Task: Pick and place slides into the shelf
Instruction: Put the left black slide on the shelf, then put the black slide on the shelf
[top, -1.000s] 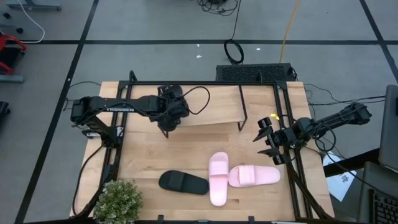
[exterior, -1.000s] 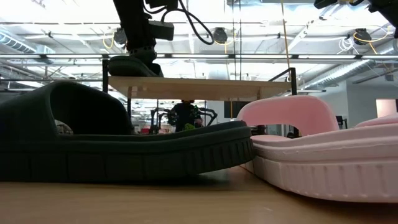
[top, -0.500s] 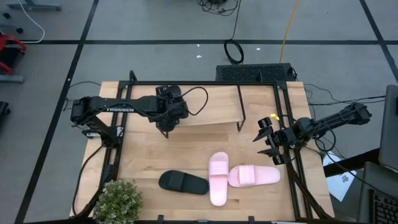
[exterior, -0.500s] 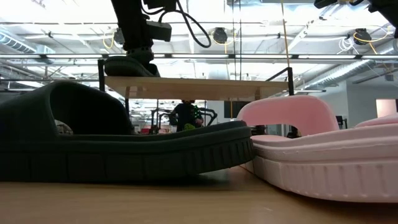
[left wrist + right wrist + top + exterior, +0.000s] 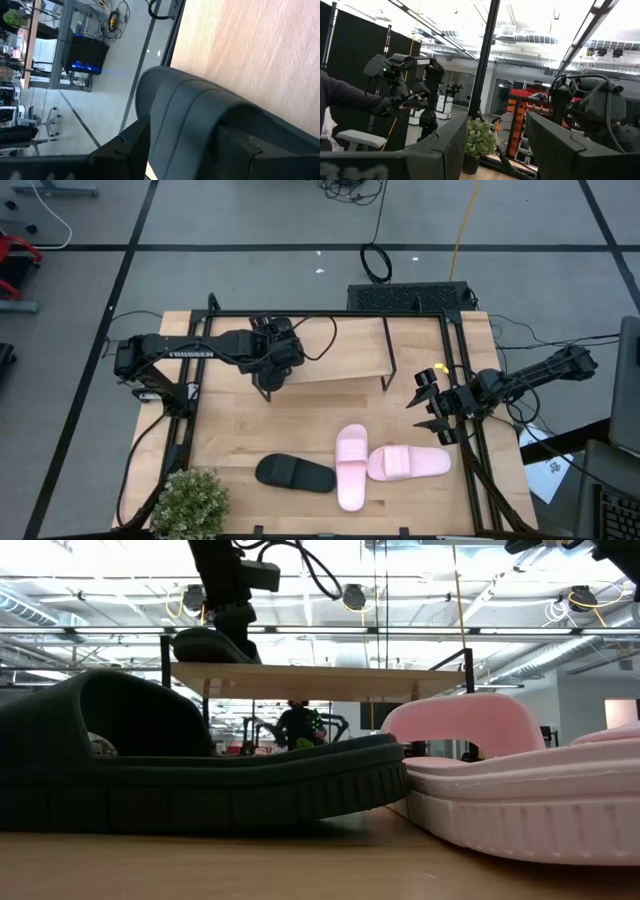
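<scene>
Matte black slide (image 5: 210, 120) over wooden shelf (image 5: 260, 55)

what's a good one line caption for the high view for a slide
Left gripper holds a matte black slide over the light wooden shelf; another black slide and two pale pink slides wait on the table.

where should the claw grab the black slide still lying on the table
Best guess: take the black slide by its wide strap, coming straight down from above. It lies flat on its sole near the table's front, and the strap arches up clear of the footbed, leaving a gap for one finger. Its right end sits close to a pink slide, so stay left of that.
</scene>
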Available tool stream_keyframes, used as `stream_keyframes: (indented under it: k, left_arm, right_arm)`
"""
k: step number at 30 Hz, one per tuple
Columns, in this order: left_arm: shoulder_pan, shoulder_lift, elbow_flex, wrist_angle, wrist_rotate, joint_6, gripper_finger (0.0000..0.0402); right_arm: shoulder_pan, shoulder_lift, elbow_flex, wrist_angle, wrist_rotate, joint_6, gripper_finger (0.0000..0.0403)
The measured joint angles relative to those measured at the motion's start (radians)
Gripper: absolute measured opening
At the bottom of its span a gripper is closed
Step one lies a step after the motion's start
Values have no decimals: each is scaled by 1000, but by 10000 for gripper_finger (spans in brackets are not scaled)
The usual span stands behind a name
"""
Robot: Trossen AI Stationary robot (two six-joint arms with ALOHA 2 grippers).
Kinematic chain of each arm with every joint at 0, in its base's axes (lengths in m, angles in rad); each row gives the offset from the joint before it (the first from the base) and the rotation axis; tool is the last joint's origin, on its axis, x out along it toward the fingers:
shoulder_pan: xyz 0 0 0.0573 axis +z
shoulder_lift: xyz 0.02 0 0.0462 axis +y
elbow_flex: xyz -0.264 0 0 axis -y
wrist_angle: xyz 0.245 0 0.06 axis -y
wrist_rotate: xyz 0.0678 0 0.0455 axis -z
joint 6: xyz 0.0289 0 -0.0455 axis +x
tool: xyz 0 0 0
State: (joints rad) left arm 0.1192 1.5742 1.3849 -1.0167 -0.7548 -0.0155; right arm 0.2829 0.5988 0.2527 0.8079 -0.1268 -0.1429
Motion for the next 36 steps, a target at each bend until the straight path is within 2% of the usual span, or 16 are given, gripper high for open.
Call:
stream_keyframes:
  k: [25, 31, 36]
  left_arm:
    - [-58, -26, 5, -15, 3, -33, 186]
    - [-118, -26, 131, -101, 18, -72, 186]
    - [-240, -27, 227, -110, 150, -100, 186]
  right_arm:
    - [0, 0, 0, -35, 0, 0, 192]
    - [0, 0, 0, -35, 0, 0, 192]
    - [0, 0, 0, -38, 0, 0, 192]
